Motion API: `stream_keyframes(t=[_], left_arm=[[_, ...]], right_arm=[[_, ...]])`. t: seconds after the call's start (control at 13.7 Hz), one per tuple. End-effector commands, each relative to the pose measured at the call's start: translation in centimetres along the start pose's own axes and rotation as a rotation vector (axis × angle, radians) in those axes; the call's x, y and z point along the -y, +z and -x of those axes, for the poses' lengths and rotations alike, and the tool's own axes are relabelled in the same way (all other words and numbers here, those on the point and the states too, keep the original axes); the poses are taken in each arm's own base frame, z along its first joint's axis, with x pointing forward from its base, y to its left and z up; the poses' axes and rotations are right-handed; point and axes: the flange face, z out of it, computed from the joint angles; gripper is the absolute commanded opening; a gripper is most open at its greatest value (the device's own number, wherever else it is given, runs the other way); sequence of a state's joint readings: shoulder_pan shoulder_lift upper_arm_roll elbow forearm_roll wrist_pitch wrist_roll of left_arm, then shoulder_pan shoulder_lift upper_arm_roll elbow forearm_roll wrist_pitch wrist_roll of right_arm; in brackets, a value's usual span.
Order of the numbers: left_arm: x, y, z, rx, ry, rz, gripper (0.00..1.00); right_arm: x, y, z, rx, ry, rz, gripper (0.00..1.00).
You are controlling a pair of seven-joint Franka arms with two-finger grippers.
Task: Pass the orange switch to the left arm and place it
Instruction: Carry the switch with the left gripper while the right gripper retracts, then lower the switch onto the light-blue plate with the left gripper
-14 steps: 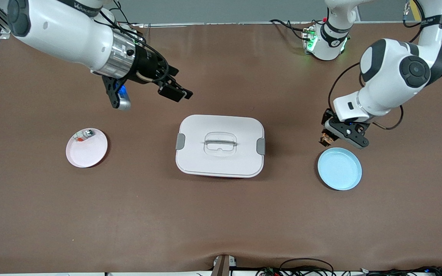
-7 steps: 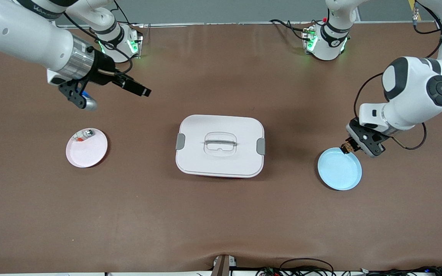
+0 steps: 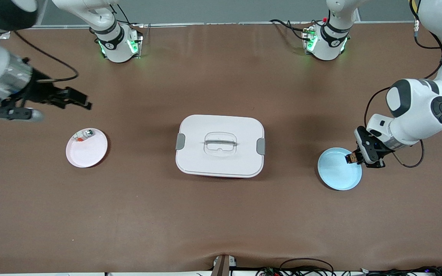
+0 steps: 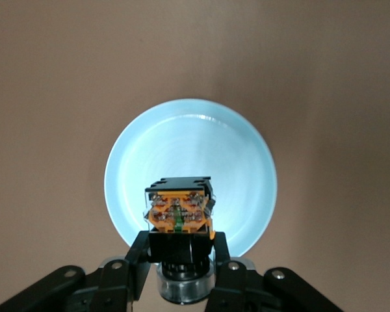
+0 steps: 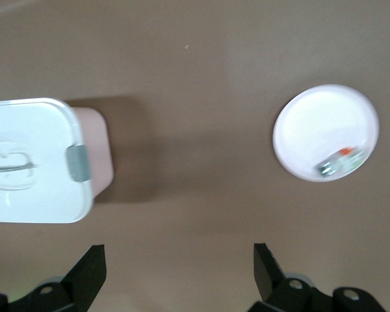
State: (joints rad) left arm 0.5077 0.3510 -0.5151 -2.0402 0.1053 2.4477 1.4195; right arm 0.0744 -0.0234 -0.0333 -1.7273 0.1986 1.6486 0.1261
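The orange switch point(image 3: 349, 158), a small black block with an orange face, sits between the fingers of my left gripper point(image 3: 353, 158), which is shut on it. It hangs low over the rim of the light blue plate point(image 3: 336, 172). The left wrist view shows the switch point(image 4: 179, 208) in the left gripper point(image 4: 181, 250) with the blue plate point(image 4: 190, 143) below. My right gripper point(image 3: 84, 102) is open and holds nothing, over bare table at the right arm's end. The white box point(image 3: 220, 145) stands mid-table between the two plates, apart from both grippers.
A pink plate point(image 3: 86, 151) toward the right arm's end holds a small silver-green piece point(image 3: 84, 134). The right wrist view shows that plate point(image 5: 325, 120), the piece point(image 5: 340, 160) and one end of the box point(image 5: 32, 159). Brown mat surrounds everything.
The left gripper carried the switch toward the front camera to the blue plate's rim. The right arm swung away from the box toward its end of the table, still open.
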Motion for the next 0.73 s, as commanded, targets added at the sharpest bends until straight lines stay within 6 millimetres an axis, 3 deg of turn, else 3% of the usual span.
stream_keyframes(t=[0.0, 0.44, 0.66], left_arm=[[0.4, 0.9, -0.6, 0.054, 0.205, -0.029, 0.0], [-0.2, 4.2, -0.8, 0.09, 0.308, -0.008, 0.0], [-0.1, 5.7, -1.0, 0.068, 0.326, -0.042, 0.0]], right_arm=[[-2.6, -0.4, -0.4, -0.038, -0.051, 0.1, 1.0], [-4.2, -3.9, -0.8, -0.104, -0.027, 0.143, 1.0], [-4.8, -4.6, -0.9, -0.117, -0.017, 0.144, 1.0]])
